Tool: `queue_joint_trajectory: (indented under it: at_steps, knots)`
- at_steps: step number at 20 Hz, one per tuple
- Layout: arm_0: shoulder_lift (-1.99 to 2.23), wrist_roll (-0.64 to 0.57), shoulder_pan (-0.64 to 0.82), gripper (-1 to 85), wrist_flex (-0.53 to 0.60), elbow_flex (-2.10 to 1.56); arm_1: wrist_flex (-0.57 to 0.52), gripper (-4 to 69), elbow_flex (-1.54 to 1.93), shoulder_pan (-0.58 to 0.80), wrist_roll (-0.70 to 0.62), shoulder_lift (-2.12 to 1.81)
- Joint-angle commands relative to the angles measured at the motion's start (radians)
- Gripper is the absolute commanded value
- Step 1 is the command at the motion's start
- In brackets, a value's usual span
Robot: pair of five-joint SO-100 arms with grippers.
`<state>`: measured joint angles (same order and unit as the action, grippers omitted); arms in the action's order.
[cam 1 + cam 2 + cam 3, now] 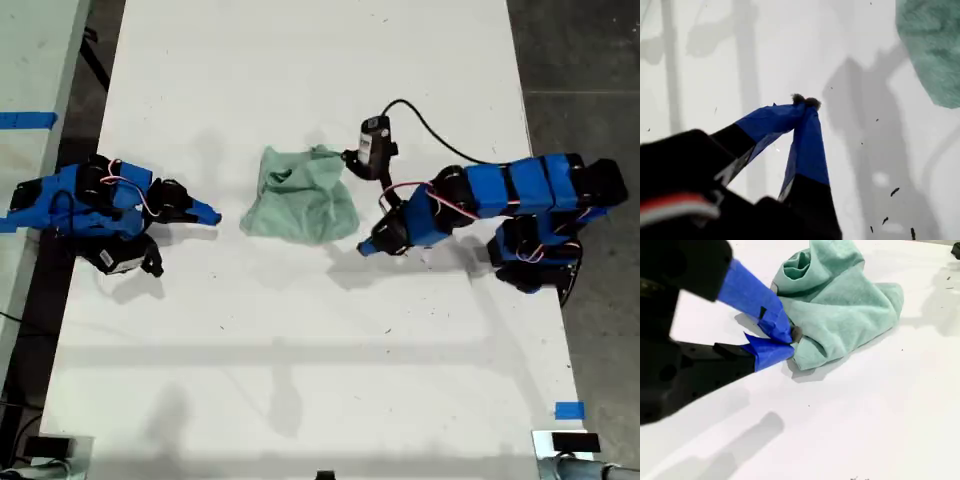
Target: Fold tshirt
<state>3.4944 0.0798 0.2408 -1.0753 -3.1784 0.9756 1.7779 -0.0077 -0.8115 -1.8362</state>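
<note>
**A:** where was the tshirt (300,207) at that point?

**B:** mid table (300,380), crumpled in a lump between the two arms, not flat at all. no fold you could call neat.

**A:** and the grippers?

**B:** my first gripper (805,101) was off to the exterior view's left, tips pinched together w/ nothing in them, cloth near but apart. my second gripper (790,342) was on the exterior view's right, tips pressed together right at the shirt's edge. looked clenched on a bit of fabric, tbh hard to be 100% sure.
</note>
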Motion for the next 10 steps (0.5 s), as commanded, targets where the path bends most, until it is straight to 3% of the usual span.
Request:
queue_joint_trajectory:
  at_steps: [1, 10]
  knots:
    - [0.106, 0.006, -0.008, 1.3, 0.008, -0.011, -0.063, -1.3, -0.086, 0.051, -0.032, 0.083]
    - [0.106, 0.006, -0.026, 0.4, 0.008, -0.011, 0.049, -1.3, -0.908, 0.331, -0.288, 0.853]
